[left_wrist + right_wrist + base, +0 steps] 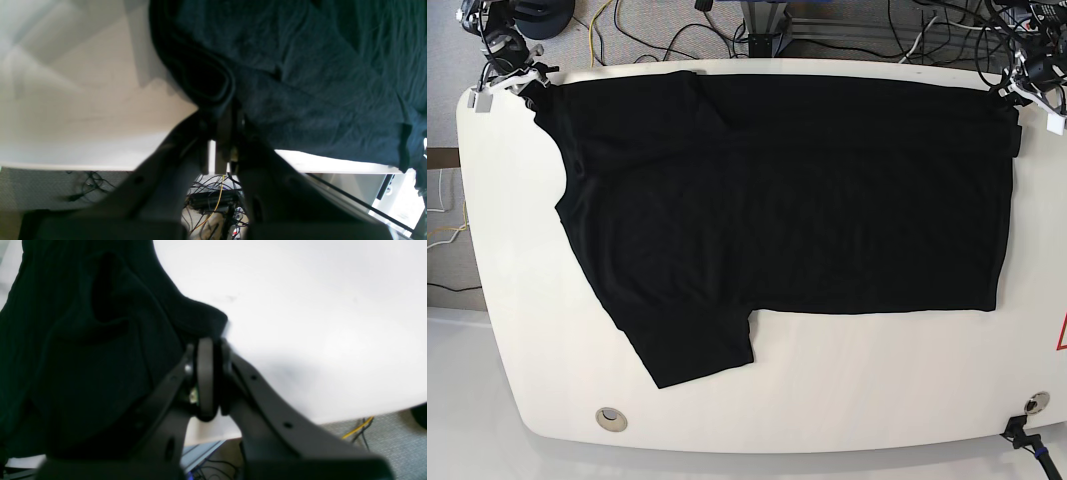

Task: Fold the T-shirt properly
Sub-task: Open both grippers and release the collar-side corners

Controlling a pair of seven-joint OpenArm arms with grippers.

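White table (pixel 547 370) carries the T-shirt (pixel 807 190), spread flat, plain side up. At far left the right gripper (pixel 519 80) is clamped on a shoulder corner; at far right the left gripper (pixel 1017 92) pinches the hem corner, likely keeping the far edge taut. Long axis runs left-right, hem rightward.

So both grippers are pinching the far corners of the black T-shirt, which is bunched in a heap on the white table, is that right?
Not quite: the T-shirt is spread flat across the table, not heaped, as the base view shows. The left gripper and right gripper do pinch its far corners.
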